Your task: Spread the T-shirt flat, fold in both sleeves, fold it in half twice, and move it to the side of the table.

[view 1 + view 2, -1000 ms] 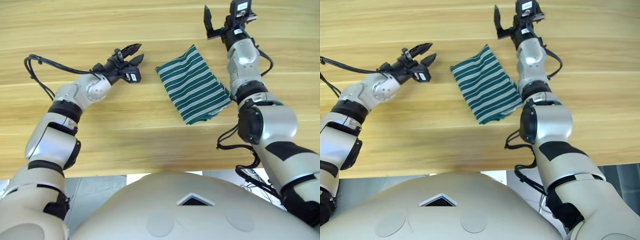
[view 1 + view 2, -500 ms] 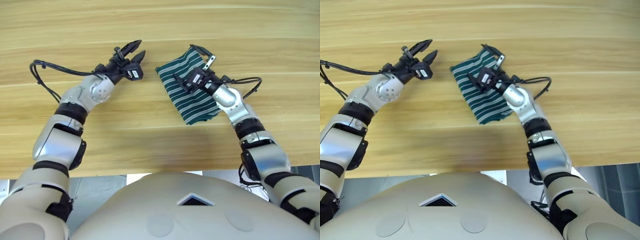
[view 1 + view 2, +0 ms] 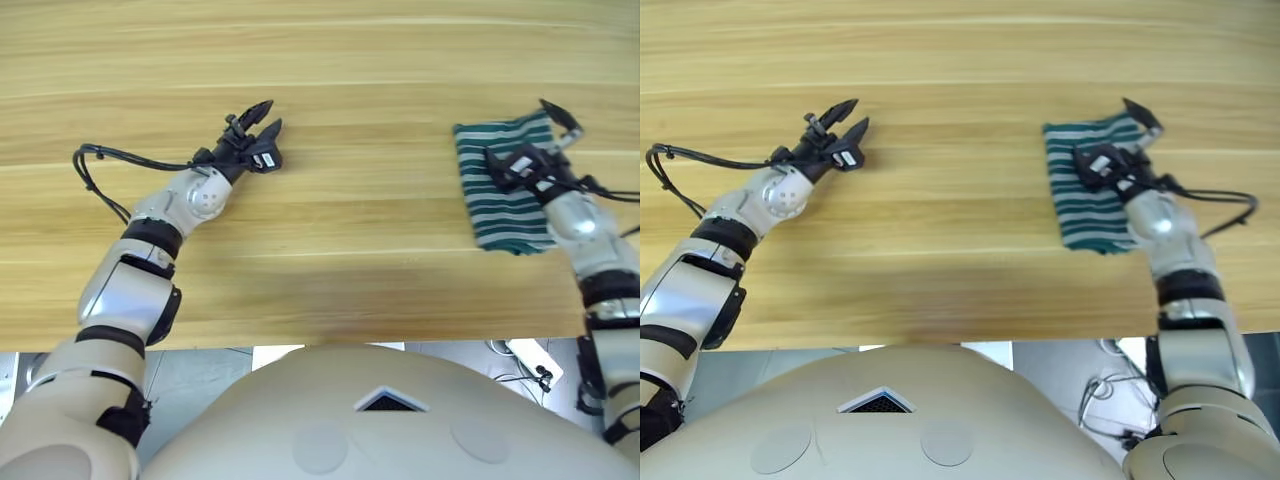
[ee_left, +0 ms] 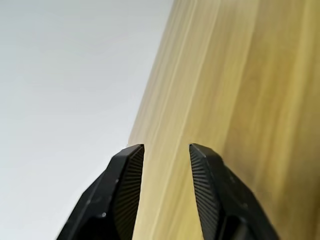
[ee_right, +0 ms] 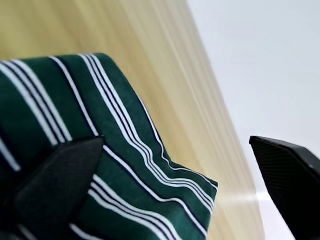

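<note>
The right jaws stand wide apart: one finger presses flat on the folded green-striped T-shirt [image 3: 490, 212], the other is lifted clear past its far corner. I judge this a pushing hold, meant to slide the bundle, not lift it. The T-shirt lies toward the right edge of the desk [image 3: 350, 60]. The left jaws, slightly parted and empty, hover left of centre, well apart, with nothing lying between.

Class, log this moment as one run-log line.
T-shirt: folded, right side of table | right gripper: open, on T-shirt | left gripper: open, over table
</note>
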